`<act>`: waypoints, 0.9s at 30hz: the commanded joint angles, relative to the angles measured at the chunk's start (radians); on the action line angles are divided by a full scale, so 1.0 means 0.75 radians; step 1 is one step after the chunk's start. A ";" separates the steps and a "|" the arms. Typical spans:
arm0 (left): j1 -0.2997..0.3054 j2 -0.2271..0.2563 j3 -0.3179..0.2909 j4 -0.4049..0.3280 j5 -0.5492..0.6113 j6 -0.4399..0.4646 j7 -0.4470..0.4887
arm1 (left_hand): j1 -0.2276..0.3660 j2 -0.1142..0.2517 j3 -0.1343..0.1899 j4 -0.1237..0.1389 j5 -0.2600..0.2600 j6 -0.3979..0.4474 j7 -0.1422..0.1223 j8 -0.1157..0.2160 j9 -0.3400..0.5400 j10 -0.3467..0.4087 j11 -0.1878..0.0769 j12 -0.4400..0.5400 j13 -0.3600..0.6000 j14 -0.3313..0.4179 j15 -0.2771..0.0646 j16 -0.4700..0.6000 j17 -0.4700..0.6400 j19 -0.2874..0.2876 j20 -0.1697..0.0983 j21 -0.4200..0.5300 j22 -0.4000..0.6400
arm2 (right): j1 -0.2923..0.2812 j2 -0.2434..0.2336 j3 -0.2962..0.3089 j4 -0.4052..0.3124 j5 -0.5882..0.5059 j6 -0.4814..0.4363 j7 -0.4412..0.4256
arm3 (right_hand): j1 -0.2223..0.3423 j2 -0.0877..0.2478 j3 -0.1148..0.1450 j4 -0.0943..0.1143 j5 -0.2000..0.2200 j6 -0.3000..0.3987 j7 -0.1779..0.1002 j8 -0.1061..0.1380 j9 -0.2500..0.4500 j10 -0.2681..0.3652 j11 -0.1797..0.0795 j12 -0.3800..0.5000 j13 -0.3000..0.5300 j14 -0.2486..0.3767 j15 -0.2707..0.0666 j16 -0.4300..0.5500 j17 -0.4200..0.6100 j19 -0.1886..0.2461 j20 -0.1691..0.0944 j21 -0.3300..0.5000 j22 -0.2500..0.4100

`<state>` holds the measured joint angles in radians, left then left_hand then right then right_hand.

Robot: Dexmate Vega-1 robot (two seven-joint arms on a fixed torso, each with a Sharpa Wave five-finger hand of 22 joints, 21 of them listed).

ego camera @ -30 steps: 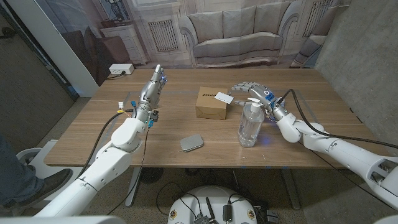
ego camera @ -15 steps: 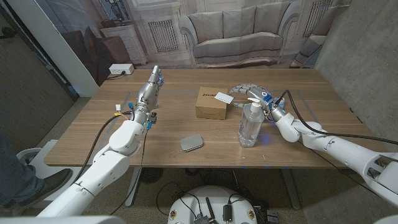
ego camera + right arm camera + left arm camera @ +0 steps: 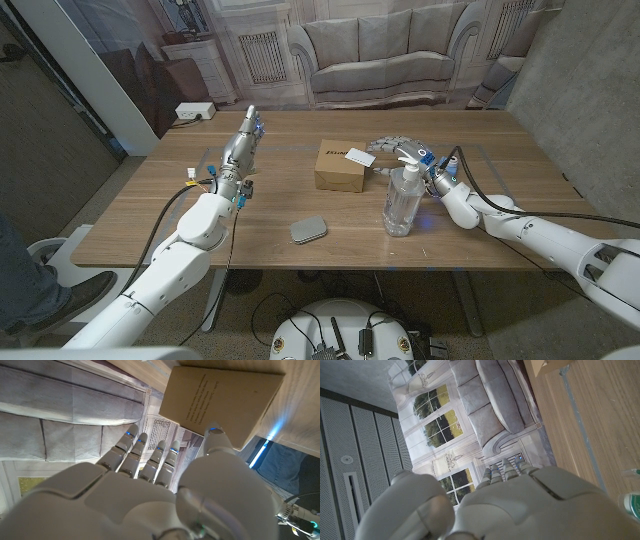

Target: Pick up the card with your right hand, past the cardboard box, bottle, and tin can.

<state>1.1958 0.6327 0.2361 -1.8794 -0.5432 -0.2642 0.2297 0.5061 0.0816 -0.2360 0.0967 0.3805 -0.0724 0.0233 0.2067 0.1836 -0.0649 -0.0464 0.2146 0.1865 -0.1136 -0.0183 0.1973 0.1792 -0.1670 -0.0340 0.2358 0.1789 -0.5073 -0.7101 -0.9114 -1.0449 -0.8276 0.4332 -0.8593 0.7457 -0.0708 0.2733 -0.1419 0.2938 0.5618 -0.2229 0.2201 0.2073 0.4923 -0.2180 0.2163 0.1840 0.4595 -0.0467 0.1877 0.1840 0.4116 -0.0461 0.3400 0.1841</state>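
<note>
Card (image 3: pixel 359 155): white, thin, lying flat on top of the box (image 3: pixel 339 166), at its far right corner, one edge seeming to reach slightly over the box side. Likely very light, stiff enough to keep shape yet bendable, smooth and hard to lift off a flat top; best pinched by the edge nearest the right hand, thumb under the overhang if there is one, finger on top, with little squeeze. Right hand (image 3: pixel 397 146) just beside the card, behind the bottle (image 3: pixel 402 198), fingers spread and stretched toward it, holding nothing. Tin (image 3: pixel 308 229) nearer on the counter (image 3: pixel 500 210), well apart from the box. Left hand (image 3: pixel 243 146) level at the counter's left, fingers straight and together, empty.
</note>
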 commanded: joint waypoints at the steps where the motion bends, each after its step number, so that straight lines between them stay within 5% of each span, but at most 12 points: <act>1: -0.022 -0.017 0.015 0.007 0.006 0.017 0.014 | 0.005 0.005 -0.007 0.000 0.007 0.010 -0.001 -0.003 0.004 0.000 -0.001 -0.002 0.003 0.007 0.002 -0.006 0.004 -0.019 -0.079 0.000 0.006 | 0.034 0.014 -0.050 0.045 -0.025 0.015 -0.060 | 0.017 0.007 0.000 0.001 0.012 0.020 0.000 0.012 0.003 0.002 0.005 0.000 0.005 -0.003 -0.192 0.004 0.005 0.000 -0.130 -0.004 0.002; 27: -0.051 -0.016 0.041 -0.011 0.029 0.054 0.026 | 0.008 0.012 -0.013 0.001 0.008 0.018 -0.002 -0.004 0.005 0.006 -0.001 -0.004 0.004 0.013 0.001 -0.007 0.005 -0.015 -0.072 -0.006 0.007 | 0.095 0.058 -0.128 0.159 -0.052 -0.022 -0.189 | 0.043 0.035 -0.004 0.009 0.014 0.096 0.000 0.032 0.006 0.031 0.005 0.009 0.007 0.020 -0.202 0.011 0.006 0.010 -0.138 -0.016 0.004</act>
<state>1.1643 0.6204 0.2620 -1.8841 -0.5268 -0.2333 0.2471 0.5100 0.0855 -0.2360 0.0967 0.3804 -0.0632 0.0216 0.2067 0.1836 -0.0632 -0.0482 0.2146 0.1865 -0.1031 -0.0185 0.1973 0.1792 -0.1670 -0.0340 0.2358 0.1789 -0.4588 -0.6823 -0.9727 -0.9660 -0.8552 0.4382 -0.9640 0.7680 -0.0484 0.2692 -0.1378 0.3017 0.6176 -0.2227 0.2351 0.2071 0.5039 -0.2142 0.2164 0.1840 0.4674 -0.0467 0.1922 0.1838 0.4116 -0.0461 0.3321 0.1840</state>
